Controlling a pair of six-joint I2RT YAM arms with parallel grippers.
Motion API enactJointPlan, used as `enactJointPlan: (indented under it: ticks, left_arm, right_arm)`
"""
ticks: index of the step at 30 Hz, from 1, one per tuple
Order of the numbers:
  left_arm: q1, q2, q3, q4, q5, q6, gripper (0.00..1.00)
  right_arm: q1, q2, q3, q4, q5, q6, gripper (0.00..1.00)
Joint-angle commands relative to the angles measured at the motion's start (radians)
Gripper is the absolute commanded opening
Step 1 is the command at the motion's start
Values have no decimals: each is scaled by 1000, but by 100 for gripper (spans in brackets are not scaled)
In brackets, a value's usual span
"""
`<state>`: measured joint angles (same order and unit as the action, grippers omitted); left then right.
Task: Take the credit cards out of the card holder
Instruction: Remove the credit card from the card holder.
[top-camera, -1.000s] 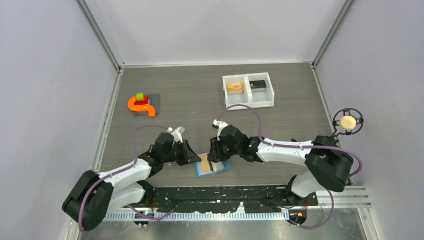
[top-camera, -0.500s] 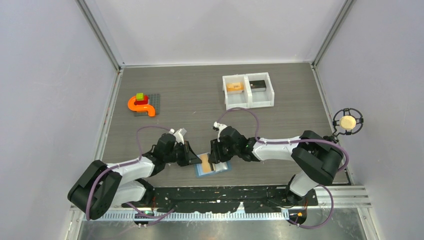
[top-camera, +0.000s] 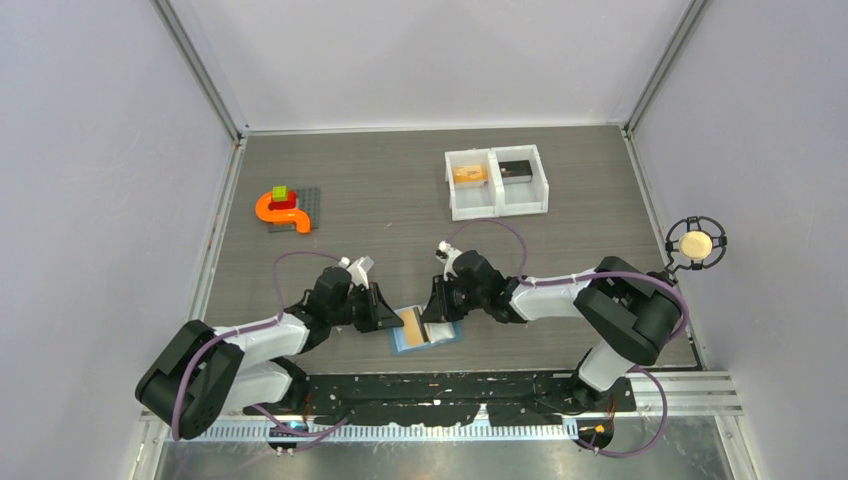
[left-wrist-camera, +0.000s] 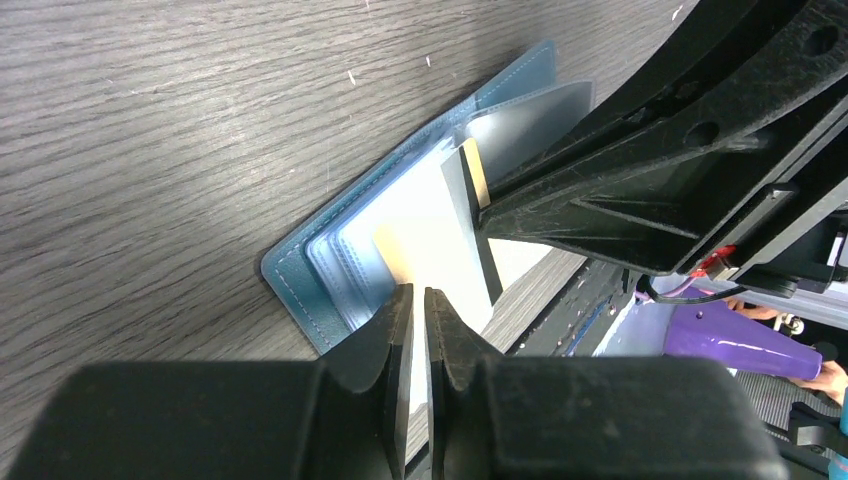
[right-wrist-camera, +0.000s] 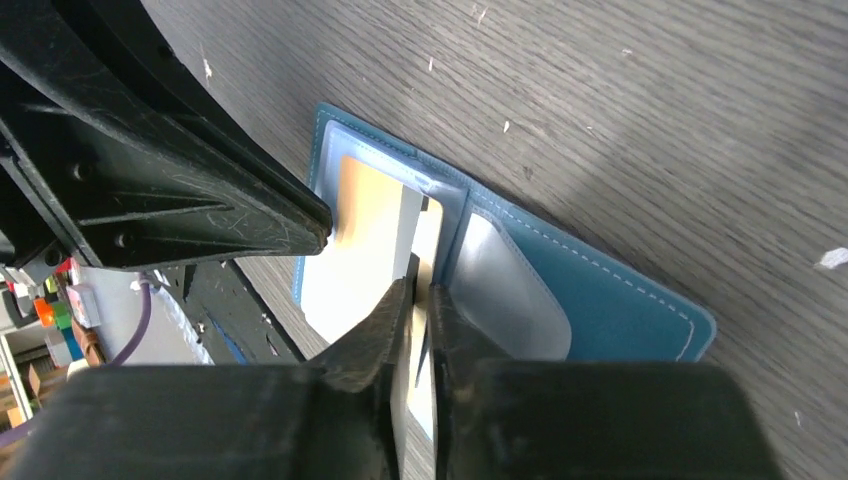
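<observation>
I see the wallet (right-wrist-camera: 610, 290) open on the grey tabletop (top-camera: 380, 200), by its front edge, with bare wood behind. The left tool (left-wrist-camera: 418, 295) and right tool (right-wrist-camera: 420, 285) are each pressed together over its card (top-camera: 412, 322).

Bright, even light — glare bleaches the card holder (left-wrist-camera: 300, 290) up close.

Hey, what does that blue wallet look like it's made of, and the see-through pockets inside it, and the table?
Wallet: soft blue leather or imitation leather, matte, with pale stitching along the edge; which of the two, I cannot tell. Pockets: thin clear plastic film, glossy, catching glare. Table: dark grey wood-grain surface, probably laminate, matte.
</observation>
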<state>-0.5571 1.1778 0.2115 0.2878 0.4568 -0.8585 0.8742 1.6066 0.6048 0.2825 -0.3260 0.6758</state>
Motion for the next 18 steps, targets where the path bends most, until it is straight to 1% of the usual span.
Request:
enactJointPlan:
  ticks: [1,3,8,14,18]
  left_arm:
    - [-4,13,-17,-7,-30,26,12]
    - [-4,14,-19,-7,-33,26,12]
    - [-4,19,-18,-28,-48,30,12]
    - [-4,23,-15,-44,-47,31,13]
    - [-4,2,-7,-52,-34,21,14]
  right_arm:
    - [-10,11,-25,103,-52,32,10]
    - [-16,2,-38,124,-67,37,6]
    - [-43,-46,-63,115,-69,29,5]
    - [-94,-151,-87,8,-53,-21,5]
    - [-104,-230,-89,-55,-51,-51,5]
